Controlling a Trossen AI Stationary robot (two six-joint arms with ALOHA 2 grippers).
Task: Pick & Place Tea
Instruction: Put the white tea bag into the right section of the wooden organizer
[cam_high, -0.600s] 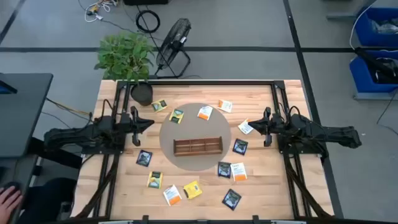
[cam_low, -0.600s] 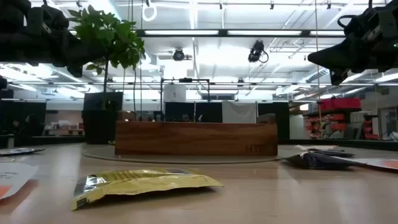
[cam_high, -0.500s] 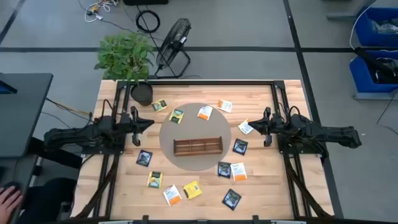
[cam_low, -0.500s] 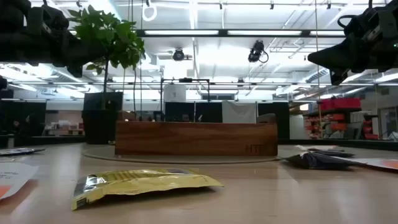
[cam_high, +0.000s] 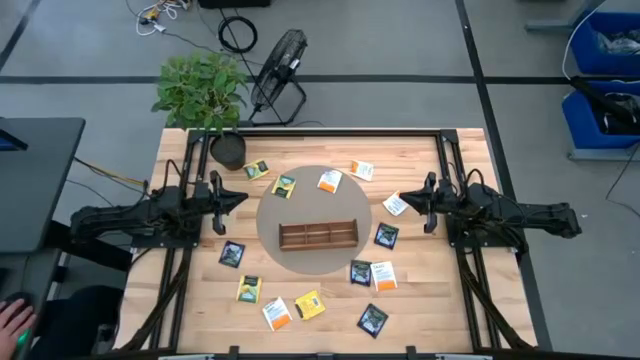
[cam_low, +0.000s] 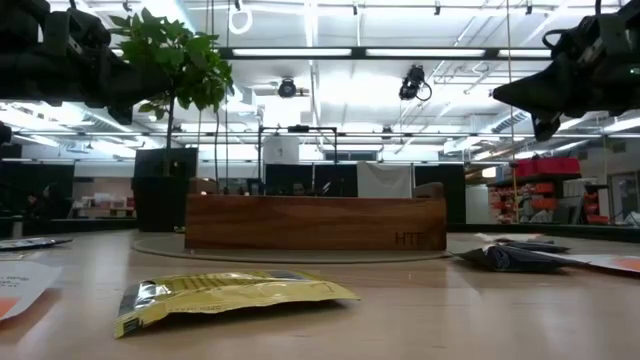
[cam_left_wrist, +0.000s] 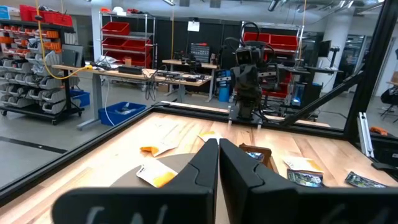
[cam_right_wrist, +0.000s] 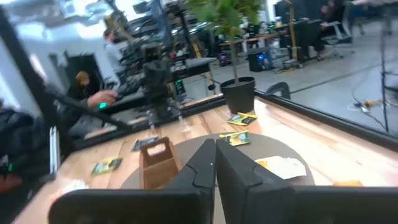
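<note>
Several flat tea sachets lie scattered on the wooden table: yellow (cam_high: 257, 169), white-and-orange (cam_high: 329, 181) and black with a green label (cam_high: 386, 236). One yellow sachet (cam_low: 225, 293) lies close to the low camera. The brown wooden compartment tray (cam_high: 318, 234) sits on a round grey mat (cam_high: 300, 262). My left gripper (cam_high: 243, 197) hovers shut above the table left of the mat. My right gripper (cam_high: 401, 201) hovers shut right of the mat, above a white sachet (cam_high: 393, 207). In the wrist views both grippers (cam_left_wrist: 218, 144) (cam_right_wrist: 214, 144) show their fingers together.
A potted plant (cam_high: 228, 150) stands at the far left corner of the table. A black frame (cam_high: 320, 131) runs along the table's far edge and sides. A fan (cam_high: 278, 62) stands on the floor beyond. People show in the room behind in the right wrist view.
</note>
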